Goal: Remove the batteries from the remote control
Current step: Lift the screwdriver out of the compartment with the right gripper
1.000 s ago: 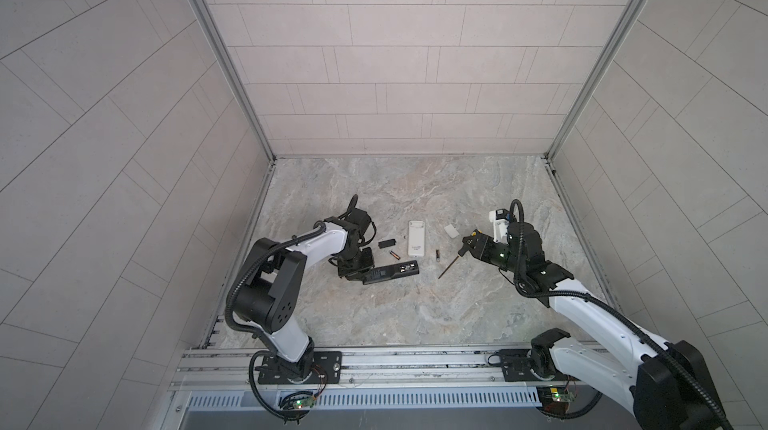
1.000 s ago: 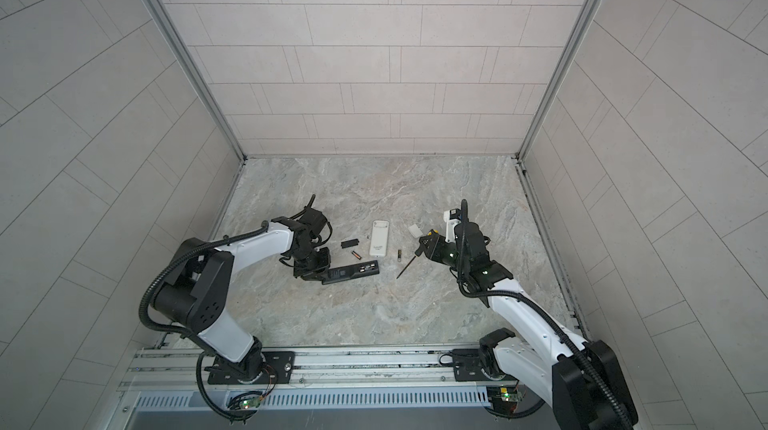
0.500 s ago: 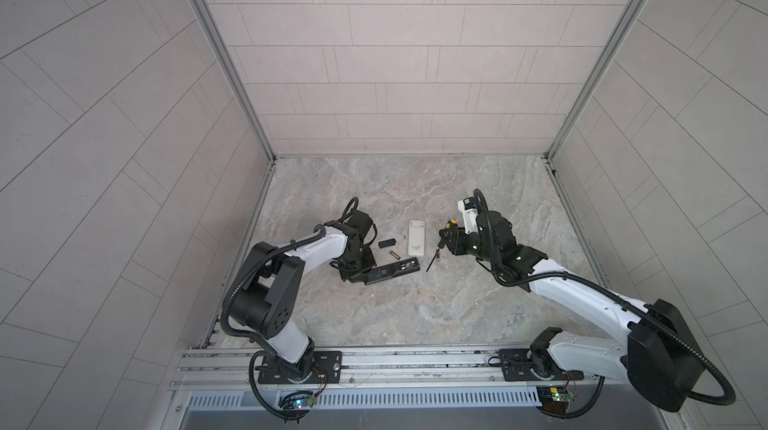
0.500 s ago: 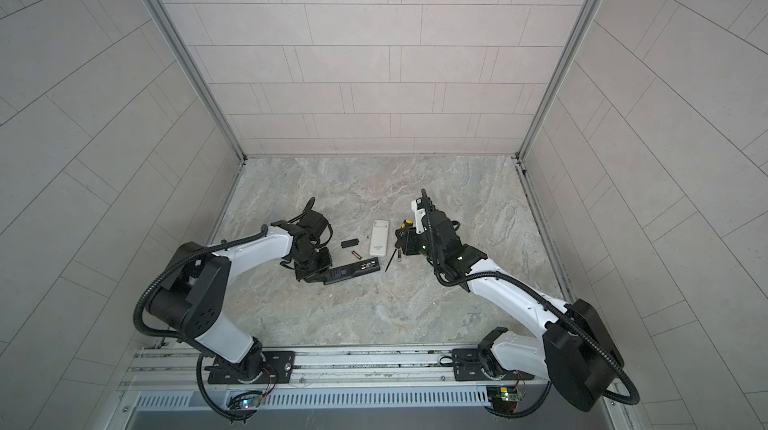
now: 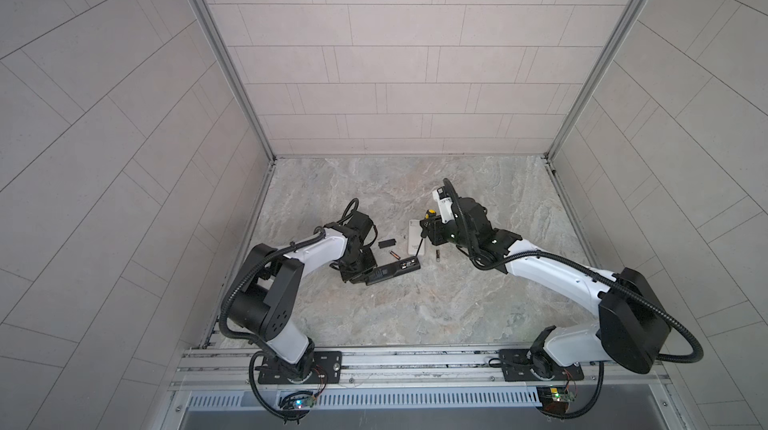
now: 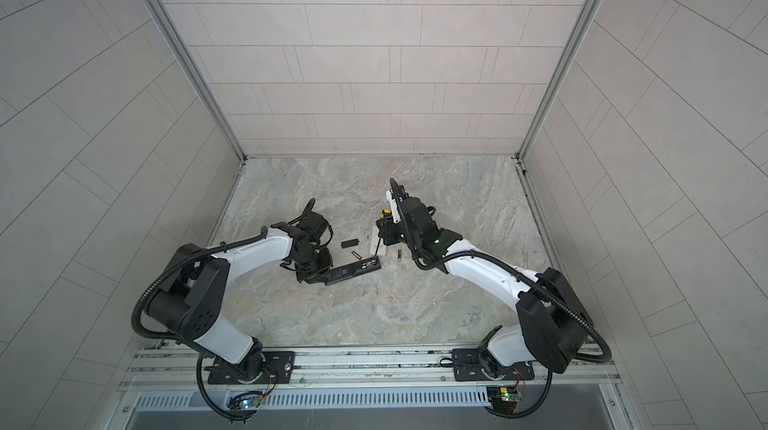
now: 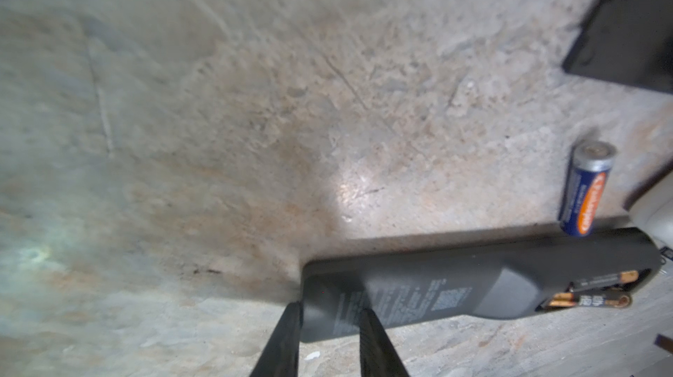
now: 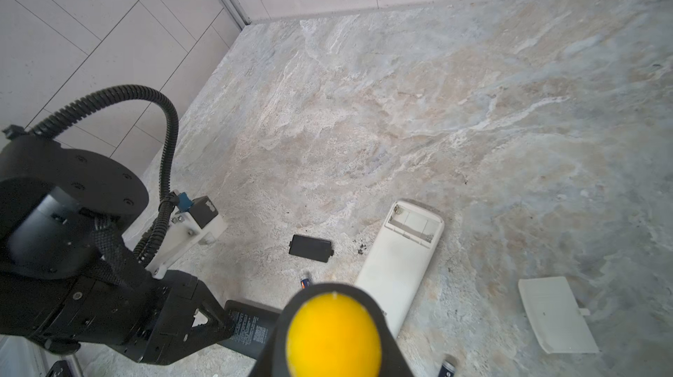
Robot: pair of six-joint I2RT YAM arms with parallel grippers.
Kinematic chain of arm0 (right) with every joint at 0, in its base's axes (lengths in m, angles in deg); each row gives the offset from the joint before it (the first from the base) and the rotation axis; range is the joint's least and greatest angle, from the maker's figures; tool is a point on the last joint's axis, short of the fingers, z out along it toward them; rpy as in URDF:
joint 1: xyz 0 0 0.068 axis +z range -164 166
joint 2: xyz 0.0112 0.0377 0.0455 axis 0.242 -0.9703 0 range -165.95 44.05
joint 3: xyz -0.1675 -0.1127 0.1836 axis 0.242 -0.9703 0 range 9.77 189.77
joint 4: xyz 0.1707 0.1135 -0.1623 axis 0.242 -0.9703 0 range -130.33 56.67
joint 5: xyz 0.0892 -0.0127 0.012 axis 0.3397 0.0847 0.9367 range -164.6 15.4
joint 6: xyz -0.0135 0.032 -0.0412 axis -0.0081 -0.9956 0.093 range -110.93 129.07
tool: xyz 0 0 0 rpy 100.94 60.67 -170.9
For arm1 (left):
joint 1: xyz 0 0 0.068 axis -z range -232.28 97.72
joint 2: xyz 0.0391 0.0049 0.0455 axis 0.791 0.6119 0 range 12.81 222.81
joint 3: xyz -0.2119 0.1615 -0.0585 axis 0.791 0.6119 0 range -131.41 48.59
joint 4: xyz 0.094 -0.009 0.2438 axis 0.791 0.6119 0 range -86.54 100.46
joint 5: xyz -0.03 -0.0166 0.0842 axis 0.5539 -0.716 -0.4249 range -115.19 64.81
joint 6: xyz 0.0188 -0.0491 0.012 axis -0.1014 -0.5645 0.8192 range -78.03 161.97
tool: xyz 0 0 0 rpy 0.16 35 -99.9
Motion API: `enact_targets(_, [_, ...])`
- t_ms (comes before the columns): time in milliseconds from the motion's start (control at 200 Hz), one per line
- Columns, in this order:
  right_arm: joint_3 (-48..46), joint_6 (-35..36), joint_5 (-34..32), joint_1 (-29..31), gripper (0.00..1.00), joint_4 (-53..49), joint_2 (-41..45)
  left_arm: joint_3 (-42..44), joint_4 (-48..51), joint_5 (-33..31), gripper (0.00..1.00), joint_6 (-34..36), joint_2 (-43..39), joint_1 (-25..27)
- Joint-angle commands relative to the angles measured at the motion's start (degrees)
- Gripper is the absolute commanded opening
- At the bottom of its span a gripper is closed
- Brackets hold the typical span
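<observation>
The slim black gold-banded batteries (image 7: 597, 289), probably light, rigid and slippery, are seated in the open bay of the long black plastic remote (image 7: 455, 284) clamped by the left claw (image 7: 327, 320), and are best levered at one end by the yellow-capped screwdriver (image 8: 333, 331) clamped in the right claw (image 5: 432, 229).

The marbled worktop (image 5: 415, 316) carries a black remote (image 5: 395, 272). At its 12 o'clock lies a battery (image 5: 394, 256), with a black cover (image 5: 386, 243) just beyond. A white remote (image 5: 413, 235) lies at 1 o'clock and a second battery (image 5: 437, 255) at 2 o'clock. A white cover (image 8: 557, 315) lies near the white remote.
</observation>
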Motion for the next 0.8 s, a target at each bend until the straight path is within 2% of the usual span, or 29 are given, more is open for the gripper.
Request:
enact_targets(0, [2.0,2.7,-1.6,0.7,0.0,-1.8,-0.9,2.0,-10.7,8.8,0.28,-1.5,3.2,3.3])
enact_targets(210, [3.3,4.8,-3.1,1.6,0.0,-4.9,-1.5,2.0,-10.8,9.0,0.28,-1.5,3.5,3.4])
enact_targets(796, [4.7,6.3,-2.9,3.0,0.0,-3.7,-5.0,2.3,-11.0,8.9,0.28,-1.7,3.7,3.3])
